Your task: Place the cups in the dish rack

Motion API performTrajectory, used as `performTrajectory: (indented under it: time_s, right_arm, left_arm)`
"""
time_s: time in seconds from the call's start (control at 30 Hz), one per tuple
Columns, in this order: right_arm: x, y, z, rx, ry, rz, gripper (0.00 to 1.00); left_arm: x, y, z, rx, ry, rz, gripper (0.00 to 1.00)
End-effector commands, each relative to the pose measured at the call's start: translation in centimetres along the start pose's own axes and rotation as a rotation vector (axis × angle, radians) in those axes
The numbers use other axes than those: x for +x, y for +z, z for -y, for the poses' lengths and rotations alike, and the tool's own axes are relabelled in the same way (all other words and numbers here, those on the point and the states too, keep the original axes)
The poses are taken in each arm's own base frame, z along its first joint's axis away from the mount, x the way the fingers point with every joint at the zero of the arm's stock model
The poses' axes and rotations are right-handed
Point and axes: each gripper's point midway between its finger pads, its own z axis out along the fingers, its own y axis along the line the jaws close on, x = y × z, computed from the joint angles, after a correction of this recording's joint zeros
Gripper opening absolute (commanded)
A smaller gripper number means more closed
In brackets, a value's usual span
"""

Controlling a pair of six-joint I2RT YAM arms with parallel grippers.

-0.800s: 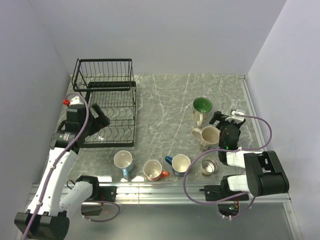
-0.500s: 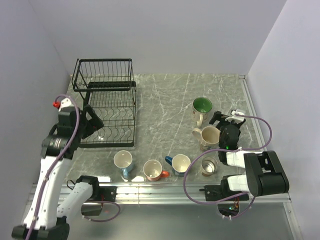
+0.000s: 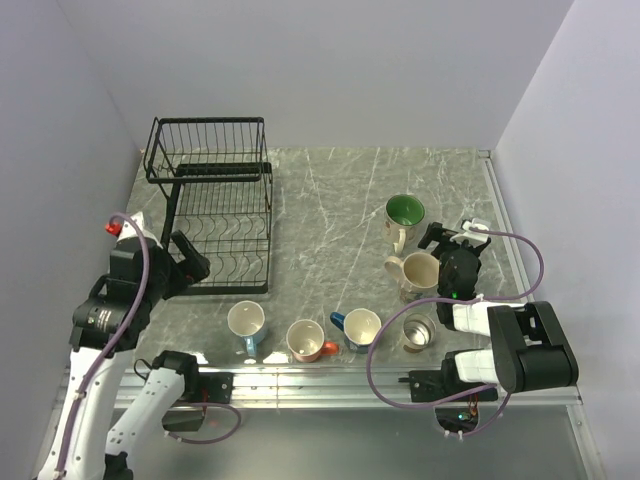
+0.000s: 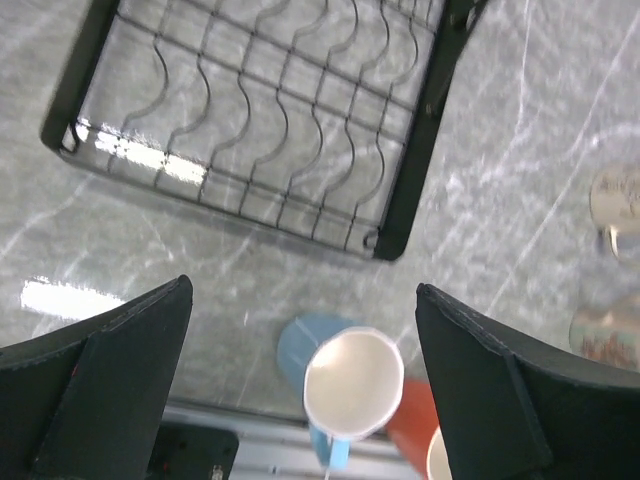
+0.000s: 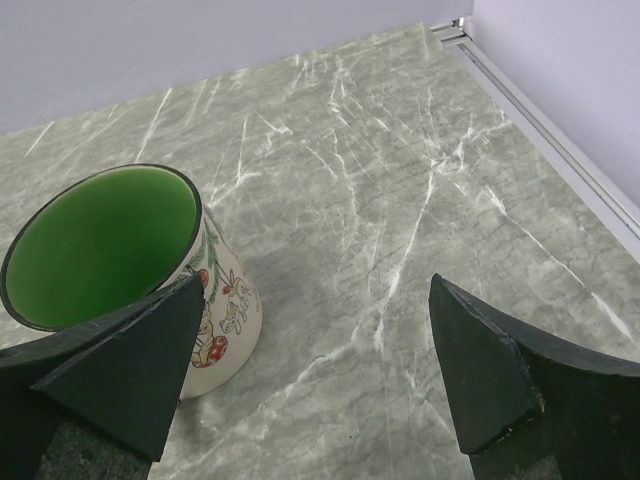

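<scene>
Left gripper (image 4: 302,288), jaws apart, near the light blue handled mug (image 4: 352,382). Right gripper (image 5: 315,285), jaws apart, beside the green-lined cream mug (image 5: 110,240).

No legible text anywhere (only small cartoon figures on green-lined mug (image 5: 222,305))

Grey-green marbled table (image 3: 340,200): one rack and six cups stand on it.
Black wire dish rack (image 3: 215,215) at far left. Along the near edge, left to right: light blue mug (image 3: 246,322), orange-red mug (image 3: 306,341), dark blue mug (image 3: 359,328), metal cup (image 3: 418,332). On the right, cream mug (image 3: 419,272), with green-lined mug (image 3: 405,215) just beyond. All mouths face up.
</scene>
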Motion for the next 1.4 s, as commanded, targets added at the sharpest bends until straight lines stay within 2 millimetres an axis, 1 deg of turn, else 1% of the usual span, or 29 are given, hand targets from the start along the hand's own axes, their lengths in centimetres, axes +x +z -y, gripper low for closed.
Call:
performTrajectory:
  time_s: [0.0, 0.07, 0.2, 0.27, 0.3, 0.4, 0.43, 0.47, 0.53, 0.6, 0.63, 0.67, 0.7, 0.73, 0.77, 0.8, 0.83, 0.87, 0.9, 0.93, 0.97, 1.0, 1.03, 1.07, 1.1, 1.13, 1.17, 1.23, 1.37]
  right_arm:
    - [-1.9, 0.3, -0.2, -0.004, 0.017, 0.063, 1.0]
    - [-1.8, 0.2, -0.1, -0.003, 0.016, 0.06, 1.0]
    - [-1.7, 0.2, -0.1, -0.003, 0.015, 0.058, 1.0]
    - [-2.4, 0.2, -0.4, -0.019, 0.009, 0.076, 1.0]
    - [-2.6, 0.2, -0.7, -0.028, 0.005, 0.075, 1.0]
    - [-3.9, -0.2, -0.5, -0.007, 0.005, 0.074, 1.0]
    - [-3.7, -0.4, -0.4, -0.008, -0.003, 0.062, 1.0]
    - [-5.0, -0.9, -0.6, -0.019, 0.001, 0.091, 1.0]
    - [-5.9, -2.0, -0.5, -0.016, 0.023, 0.094, 1.0]
    - [-6.3, -2.8, -0.7, -0.034, 0.018, 0.087, 1.0]
    - [-5.5, -3.3, -0.2, -0.016, 0.005, 0.052, 1.0]
    - [-7.1, -4.1, -0.1, -0.015, 0.025, 0.094, 1.0]
    - [-7.4, -4.6, 0.1, -0.008, 0.038, 0.097, 1.0]
    - [-7.9, -5.5, 0.6, 0.005, 0.044, 0.097, 1.0]
    - [-8.9, -6.0, 0.8, 0.019, 0.061, 0.112, 1.0]
    - [-9.3, -6.5, 0.9, 0.024, 0.093, 0.114, 1.0]
    - [-9.9, -7.4, 1.2, 0.024, 0.106, 0.116, 1.0]
    - [-11.3, -7.9, 0.8, 0.006, 0.127, 0.133, 1.0]
    - [-12.0, -8.3, 0.7, -0.001, 0.157, 0.135, 1.0]
    - [-12.0, -9.1, 0.8, -0.002, 0.159, 0.109, 1.0]
    - [-13.9, -9.6, 0.6, -0.008, 0.185, 0.127, 1.0]
    - [-14.5, -10.1, 0.5, -0.009, 0.212, 0.125, 1.0]
    - [-13.8, -10.6, 0.8, 0.0, 0.199, 0.069, 1.0]
    - [-15.5, -11.3, 0.6, -0.009, 0.213, 0.085, 1.0]
    - [-15.7, -11.6, 0.4, -0.019, 0.225, 0.073, 1.0]
    - [-15.3, -12.1, 0.7, -0.009, 0.218, 0.04, 1.0]
    - [-16.3, -12.5, 0.6, -0.013, 0.225, 0.049, 1.0]
    - [-16.9, -13.3, 0.7, -0.022, 0.231, 0.051, 1.0]
    - [-18.4, -14.6, 0.5, -0.051, 0.24, 0.082, 1.0]
  left_arm:
    - [2.0, -0.5, 0.0, 0.016, 0.04, -0.106, 0.99]
    - [3.8, -0.2, -0.2, -0.007, 0.057, -0.209, 0.99]
    - [5.4, 0.3, -0.2, -0.014, 0.075, -0.3, 0.99]
    - [6.3, 0.9, -0.1, -0.03, 0.087, -0.351, 0.99]
    - [6.6, 1.1, -0.1, -0.034, 0.093, -0.368, 0.98]
    - [7.1, 1.8, 0.2, -0.044, 0.113, -0.416, 0.88]
    - [7.2, 2.0, 0.3, -0.045, 0.123, -0.428, 0.84]
    - [7.6, 2.2, 0.3, -0.052, 0.135, -0.449, 0.83]
    - [8.2, 2.1, 0.6, -0.04, 0.14, -0.475, 0.83]
    - [8.5, 2.2, 0.7, -0.039, 0.143, -0.487, 0.82]
    - [8.7, 2.2, 0.7, -0.035, 0.142, -0.494, 0.8]
    - [9.0, 2.2, 0.7, -0.034, 0.144, -0.504, 0.79]
    - [9.5, 2.3, 0.5, -0.041, 0.142, -0.519, 0.78]
    - [9.9, 2.3, 0.6, -0.036, 0.141, -0.531, 0.76]
    - [10.2, 2.4, 0.6, -0.031, 0.144, -0.539, 0.76]
    - [11.0, 2.5, 0.3, -0.039, 0.146, -0.56, 0.74]
    - [11.4, 2.5, 0.3, -0.037, 0.143, -0.574, 0.73]
    - [11.7, 2.6, 0.2, -0.039, 0.143, -0.577, 0.72]
    - [12.3, 2.6, -0.1, -0.044, 0.141, -0.591, 0.71]
    - [12.5, 2.7, -0.1, -0.037, 0.139, -0.594, 0.7]
    - [13.0, 2.8, -0.2, -0.032, 0.138, -0.602, 0.69]
    - [13.4, 2.8, -0.1, -0.027, 0.135, -0.61, 0.67]
    - [13.6, 2.9, -0.1, -0.022, 0.135, -0.612, 0.66]
    - [14.2, 3.1, -0.2, -0.02, 0.139, -0.622, 0.66]
    - [14.4, 3.2, -0.1, -0.018, 0.133, -0.625, 0.66]
    - [14.7, 3.4, -0.1, -0.014, 0.135, -0.628, 0.66]
    - [15.2, 3.6, -0.3, -0.02, 0.137, -0.638, 0.66]
    - [15.5, 4.0, 0.3, -0.001, 0.132, -0.637, 0.61]
    - [17.1, 5.0, -0.1, -0.013, 0.128, -0.673, 0.54]
